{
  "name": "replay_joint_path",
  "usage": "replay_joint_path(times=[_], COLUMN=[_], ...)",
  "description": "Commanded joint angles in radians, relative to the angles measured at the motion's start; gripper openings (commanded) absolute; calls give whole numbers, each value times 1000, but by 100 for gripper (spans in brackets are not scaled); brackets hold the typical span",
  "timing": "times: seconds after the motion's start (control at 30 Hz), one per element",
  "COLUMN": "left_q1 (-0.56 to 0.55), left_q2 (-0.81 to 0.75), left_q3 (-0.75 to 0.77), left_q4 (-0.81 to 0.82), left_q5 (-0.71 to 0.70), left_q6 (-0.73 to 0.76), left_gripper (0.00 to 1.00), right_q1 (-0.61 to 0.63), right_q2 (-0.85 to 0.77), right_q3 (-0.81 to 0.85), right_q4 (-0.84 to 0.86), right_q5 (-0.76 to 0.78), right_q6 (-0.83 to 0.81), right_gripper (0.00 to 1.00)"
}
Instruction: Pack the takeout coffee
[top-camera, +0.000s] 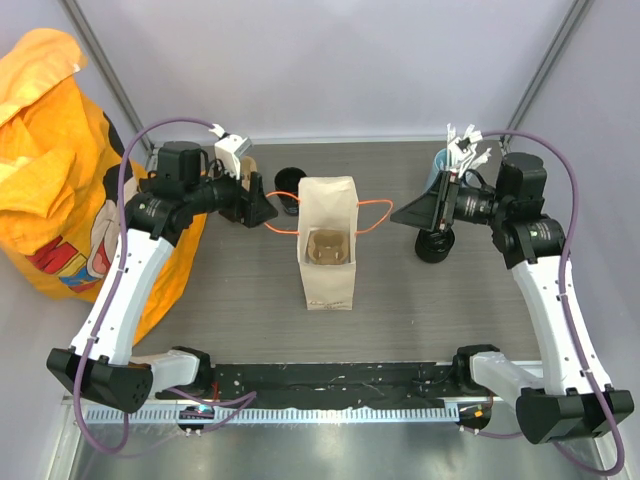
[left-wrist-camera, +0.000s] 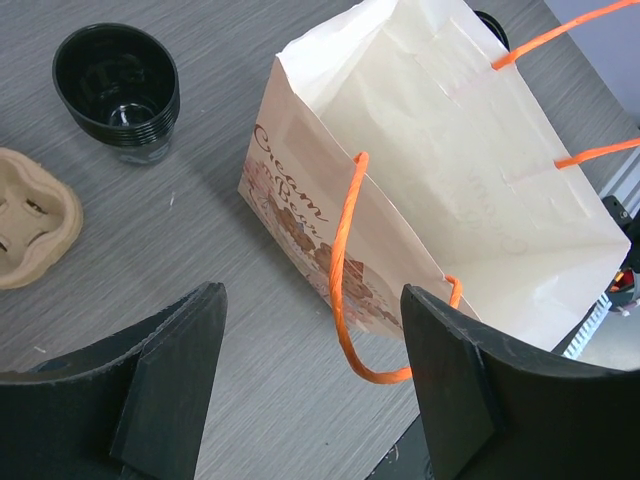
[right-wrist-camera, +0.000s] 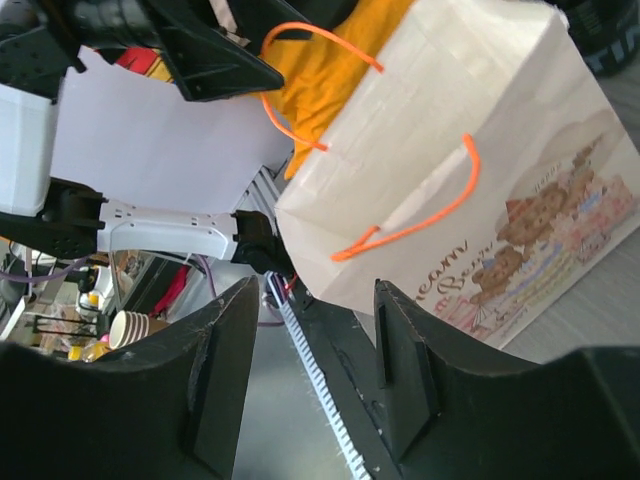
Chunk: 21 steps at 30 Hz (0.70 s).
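Note:
The takeout coffee (top-camera: 435, 246), a small black lidded cup, stands on the table right of the paper bag, under my right wrist. The white paper bag (top-camera: 328, 240) stands open in the middle, and something brown shows inside its mouth. My left gripper (top-camera: 268, 214) is open beside the bag's left side. In the left wrist view the left gripper (left-wrist-camera: 312, 300) has the bag's orange handle loop (left-wrist-camera: 345, 270) hanging between its jaws, against the right finger. My right gripper (top-camera: 400, 217) points at the bag's right side. It is open (right-wrist-camera: 318, 295) with nothing between the fingers.
A stack of open black cups (left-wrist-camera: 117, 90) and a brown pulp carrier (left-wrist-camera: 30, 230) sit behind the bag on the left. A light-blue cup of white straws (top-camera: 447, 160) stands at the back right. A large yellow cloth bag (top-camera: 50, 160) fills the left edge.

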Motion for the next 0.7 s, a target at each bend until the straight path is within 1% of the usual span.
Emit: replay_joint_path(times=[0.0, 0.17, 0.3, 0.33, 0.57, 0.67], left_q1=[4, 4, 6, 4, 4, 4], left_q2=[-16, -13, -9, -7, 1, 4], left_q3=[30, 32, 33, 33, 33, 33], left_q4=[51, 59, 57, 57, 57, 60], left_q5=[14, 14, 12, 12, 14, 17], left_q6=[-6, -11, -11, -11, -8, -9], left_gripper=[74, 74, 70, 69, 63, 59], right_q1=[-5, -5, -5, -5, -5, -5], right_q2=[9, 27, 53, 59, 92, 102], right_q3=[-64, -129, -148, -155, -156, -155], right_q4=[-15, 156, 274, 337, 411, 423], right_q5=[18, -58, -92, -97, -109, -109], right_q6=[-2, 130, 228, 277, 331, 342], right_gripper=[56, 57, 57, 57, 56, 53])
